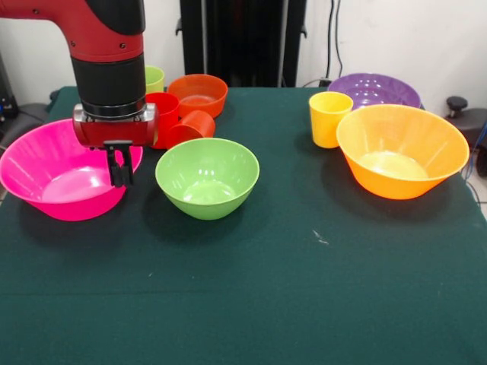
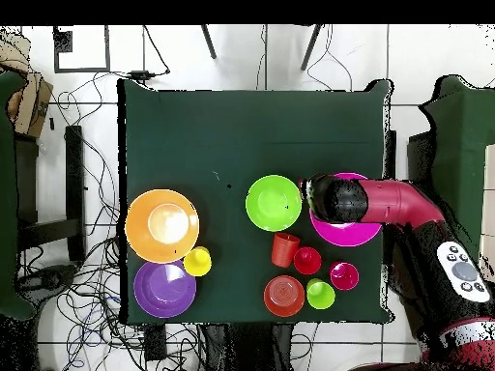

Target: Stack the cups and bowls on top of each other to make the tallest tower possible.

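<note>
You have nothing stacked yet: your gripper (image 1: 119,176), fingers close together and empty, hangs over the pink bowl (image 1: 46,179), the green bowl (image 1: 207,177) sits just beside it, and the other bowls and cups stand apart on the table (image 1: 304,289).

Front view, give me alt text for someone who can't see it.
A red and black robot arm holds its gripper over the pink bowl on a green table. A green bowl sits beside it, an orange-yellow bowl, yellow cup and purple bowl to the right.
</note>
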`<move>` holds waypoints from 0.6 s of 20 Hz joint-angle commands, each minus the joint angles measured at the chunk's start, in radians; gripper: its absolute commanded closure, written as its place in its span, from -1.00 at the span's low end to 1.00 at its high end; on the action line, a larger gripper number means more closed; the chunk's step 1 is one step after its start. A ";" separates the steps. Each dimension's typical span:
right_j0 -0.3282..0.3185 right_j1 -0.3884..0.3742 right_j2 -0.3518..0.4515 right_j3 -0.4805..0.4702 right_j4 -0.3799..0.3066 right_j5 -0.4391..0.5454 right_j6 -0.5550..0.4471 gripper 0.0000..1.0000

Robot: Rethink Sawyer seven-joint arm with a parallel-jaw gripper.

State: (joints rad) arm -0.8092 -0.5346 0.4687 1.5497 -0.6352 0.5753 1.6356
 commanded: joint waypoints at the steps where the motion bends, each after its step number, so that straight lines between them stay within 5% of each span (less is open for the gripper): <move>1: -0.003 -0.012 0.007 -0.015 -0.087 -0.042 -0.110 1.00; 8: 0.007 -0.010 -0.001 -0.018 -0.091 -0.044 -0.102 1.00; 9: 0.011 -0.013 -0.002 -0.021 -0.106 -0.052 -0.110 -1.00; 12: 0.013 -0.021 -0.007 -0.014 -0.106 -0.060 -0.098 -1.00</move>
State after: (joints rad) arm -0.8104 -0.5358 0.4682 1.5497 -0.6352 0.5680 1.6354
